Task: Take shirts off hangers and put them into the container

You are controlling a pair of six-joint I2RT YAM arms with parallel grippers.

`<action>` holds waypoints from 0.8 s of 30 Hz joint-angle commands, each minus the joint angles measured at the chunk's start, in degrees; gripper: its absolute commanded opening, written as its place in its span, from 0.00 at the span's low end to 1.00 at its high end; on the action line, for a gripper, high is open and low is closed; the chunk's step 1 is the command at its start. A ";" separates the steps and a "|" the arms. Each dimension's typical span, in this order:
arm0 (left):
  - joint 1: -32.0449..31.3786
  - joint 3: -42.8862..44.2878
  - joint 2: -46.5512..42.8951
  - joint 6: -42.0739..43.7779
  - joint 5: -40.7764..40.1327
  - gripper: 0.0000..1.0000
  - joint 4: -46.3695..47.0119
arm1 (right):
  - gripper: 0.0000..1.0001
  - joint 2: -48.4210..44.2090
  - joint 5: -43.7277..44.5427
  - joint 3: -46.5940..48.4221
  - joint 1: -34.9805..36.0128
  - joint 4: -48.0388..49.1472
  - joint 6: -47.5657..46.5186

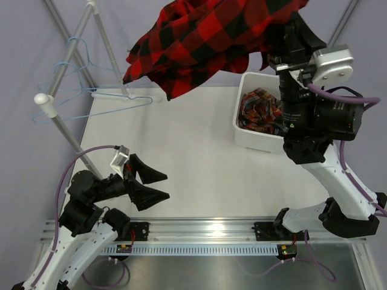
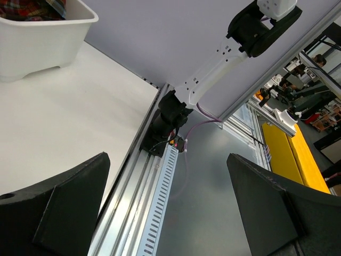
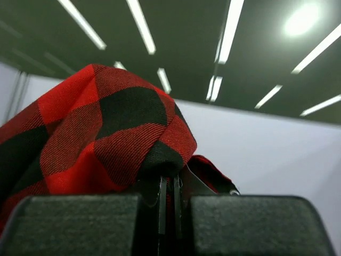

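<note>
My right gripper (image 3: 168, 184) is shut on a fold of the red-and-black check shirt (image 3: 106, 133). It holds it high at the back of the table, and the cloth (image 1: 199, 42) drapes to the left above the surface. The multicolour plaid shirt (image 1: 259, 109) lies bunched in the white container (image 1: 254, 140), which sits under the right arm. Two light-blue wire hangers (image 1: 77, 53) stay at the rack on the left, one of them (image 1: 124, 98) reaching over the table's back edge. My left gripper (image 1: 151, 184) stands open and empty near the front left.
The rack's white-and-grey poles (image 1: 106, 42) cross at the back left, with a round knob (image 1: 45, 103) beside the table edge. In the left wrist view the container's corner (image 2: 48, 42) and the metal rail (image 2: 144, 202) along the front edge show.
</note>
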 commanded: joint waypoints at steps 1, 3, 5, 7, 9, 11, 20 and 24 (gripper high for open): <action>-0.06 -0.97 -0.93 -1.18 2.86 0.99 2.49 | 0.00 3.95 -7.64 0.29 -0.80 10.73 -14.85; -0.06 -1.50 -1.54 -0.91 3.13 0.99 2.48 | 0.00 4.91 -9.92 1.26 -3.33 11.90 -15.93; -0.06 -2.11 -1.63 -0.91 3.30 0.99 2.22 | 0.00 5.97 -11.16 3.97 -6.06 11.64 -15.58; -0.06 -2.90 -1.89 -0.82 3.30 0.98 1.69 | 0.00 8.34 -12.65 7.74 -11.05 11.81 -14.18; -0.06 -3.69 -2.51 -0.30 3.65 0.98 1.61 | 0.00 10.28 -14.75 10.48 -14.06 9.71 -13.38; -0.06 -4.49 -2.69 1.10 3.31 0.99 0.56 | 0.00 12.29 -15.38 14.78 -16.70 9.70 -14.52; -0.06 -5.72 0.21 2.34 4.53 0.98 1.52 | 0.00 14.77 -20.39 31.40 -17.50 2.06 -17.25; 0.02 -5.98 -0.93 2.34 4.89 0.98 1.17 | 0.00 10.73 -22.67 32.46 -17.33 -0.31 -15.58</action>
